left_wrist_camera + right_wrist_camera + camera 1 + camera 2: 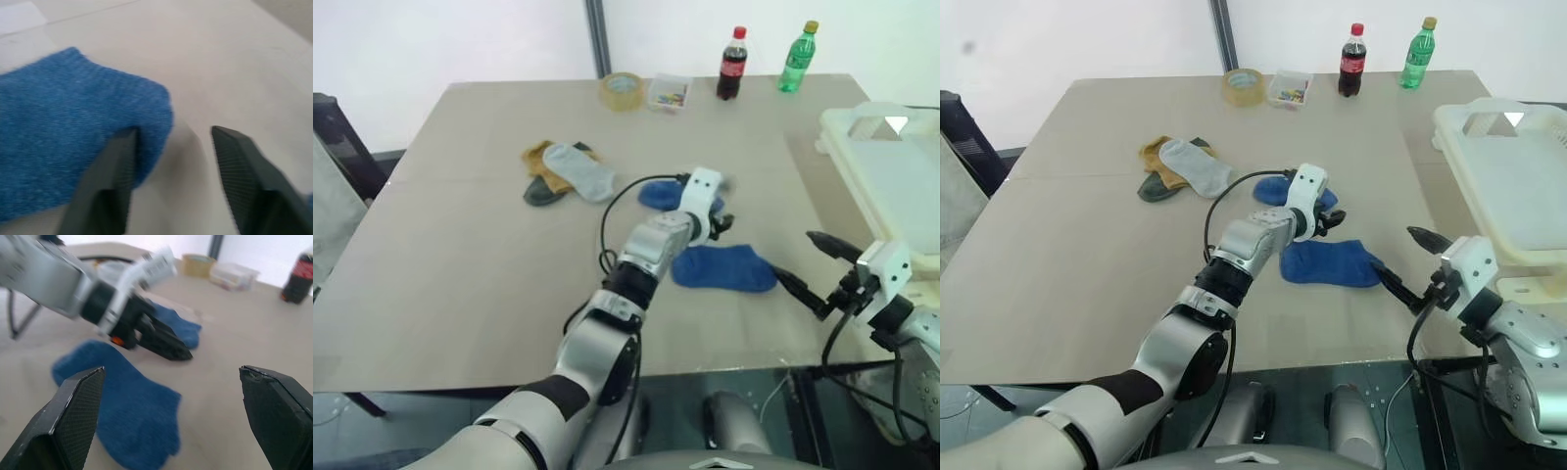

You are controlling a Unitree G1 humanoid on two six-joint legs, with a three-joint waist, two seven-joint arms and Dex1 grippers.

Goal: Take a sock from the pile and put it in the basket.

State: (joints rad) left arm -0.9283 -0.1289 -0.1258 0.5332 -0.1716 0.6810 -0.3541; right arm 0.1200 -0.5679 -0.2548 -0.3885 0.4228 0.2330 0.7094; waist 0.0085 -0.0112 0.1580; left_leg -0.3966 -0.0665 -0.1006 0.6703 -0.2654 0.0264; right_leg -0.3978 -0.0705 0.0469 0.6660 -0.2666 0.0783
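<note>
The pile [560, 172] of mustard, grey and dark green socks lies left of the table's middle. Two blue socks lie apart from it: one [658, 194] partly behind my left wrist, the other [724, 267] flat on the table nearer the front. My left gripper [722, 223] is down at the table between them, open. In the left wrist view a blue sock's edge [73, 137] lies beside one finger [115, 171], with bare table in the gap. My right gripper [795, 257] stands wide open just right of the near blue sock, holding nothing. The cream basket [891, 147] sits at the table's right edge.
At the table's far edge stand a tape roll [623, 90], a small clear box [669, 92], a cola bottle [733, 65] and a green bottle [798, 59]. A black cable [607, 220] loops off my left forearm.
</note>
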